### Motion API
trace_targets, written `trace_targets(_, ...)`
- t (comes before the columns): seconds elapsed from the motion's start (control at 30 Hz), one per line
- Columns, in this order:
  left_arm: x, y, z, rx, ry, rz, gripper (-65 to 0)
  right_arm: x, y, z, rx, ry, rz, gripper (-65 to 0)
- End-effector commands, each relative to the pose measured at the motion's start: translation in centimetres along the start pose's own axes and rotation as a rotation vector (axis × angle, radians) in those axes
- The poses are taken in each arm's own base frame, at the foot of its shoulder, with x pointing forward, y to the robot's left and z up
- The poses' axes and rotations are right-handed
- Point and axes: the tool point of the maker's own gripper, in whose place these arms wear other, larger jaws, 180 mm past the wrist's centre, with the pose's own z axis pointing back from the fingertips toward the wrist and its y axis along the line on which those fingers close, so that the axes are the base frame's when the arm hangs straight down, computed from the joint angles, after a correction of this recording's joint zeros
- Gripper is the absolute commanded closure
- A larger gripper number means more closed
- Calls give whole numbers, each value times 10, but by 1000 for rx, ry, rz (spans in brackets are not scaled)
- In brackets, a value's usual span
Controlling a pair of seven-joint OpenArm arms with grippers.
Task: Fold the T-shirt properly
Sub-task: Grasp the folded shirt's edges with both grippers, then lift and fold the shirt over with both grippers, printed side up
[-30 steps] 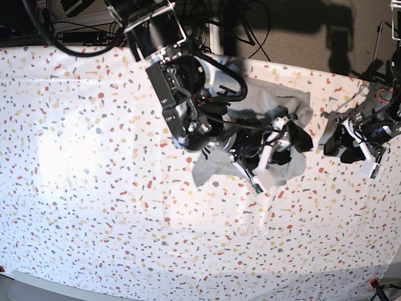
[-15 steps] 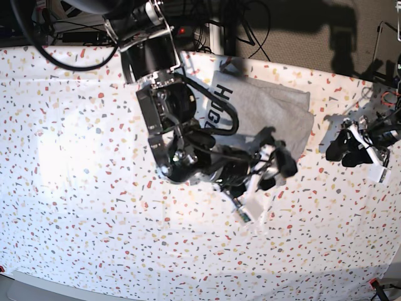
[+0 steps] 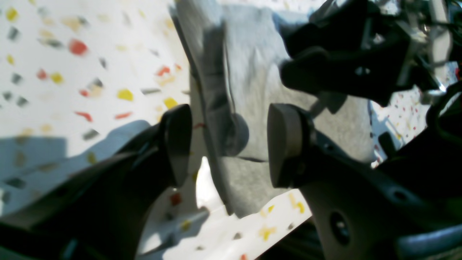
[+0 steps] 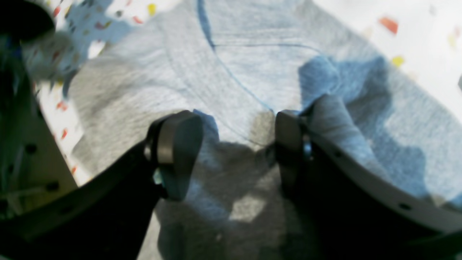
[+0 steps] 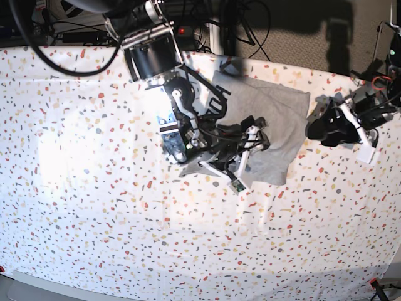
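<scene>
The grey T-shirt (image 5: pixel 276 119) lies folded into a rough rectangle at the back right of the table, lettered side up. Its left part is hidden under my right arm. My right gripper (image 5: pixel 250 143) hovers open over the shirt's front left part. In the right wrist view the right gripper (image 4: pixel 231 151) has its jaws apart above the grey T-shirt (image 4: pixel 231 65), with a raised fold beside one finger. My left gripper (image 5: pixel 321 128) stands open just right of the shirt. In the left wrist view the left gripper (image 3: pixel 231 144) straddles the edge of the T-shirt (image 3: pixel 252 83).
A white cloth with coloured speckles (image 5: pixel 94 188) covers the whole table. Cables and dark equipment (image 5: pixel 207 25) run along the back edge. The right arm's black gripper (image 3: pixel 343 68) shows close ahead in the left wrist view.
My right arm has swung down over the shirt's left part, covering the lettering that showed earlier. My left gripper has moved left, up to the shirt's right edge.
</scene>
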Motion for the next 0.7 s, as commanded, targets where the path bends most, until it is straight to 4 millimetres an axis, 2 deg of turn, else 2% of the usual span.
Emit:
trace_targets(0.0,12,-7,1,-26,-49,-7,-326,18,2,0,12,-42,12,-360)
trace_targets(0.17,-5,-23,-13,-64,-65,59,-326,7,-4,-5,-10,-14,20,-360)
trace_targets(0.4,-20,-26,-19,-52,-34,56,-326,45,10,8,88,-36,-11,-360)
trace_targets(0.53,-36,-19,-19,-2,21,16,-326,65,11,26,73,7,69,-360)
trace_targets(0.67,-46,-10,-18,49,60,-15,-326,70,2,50,-15,71,148,-360)
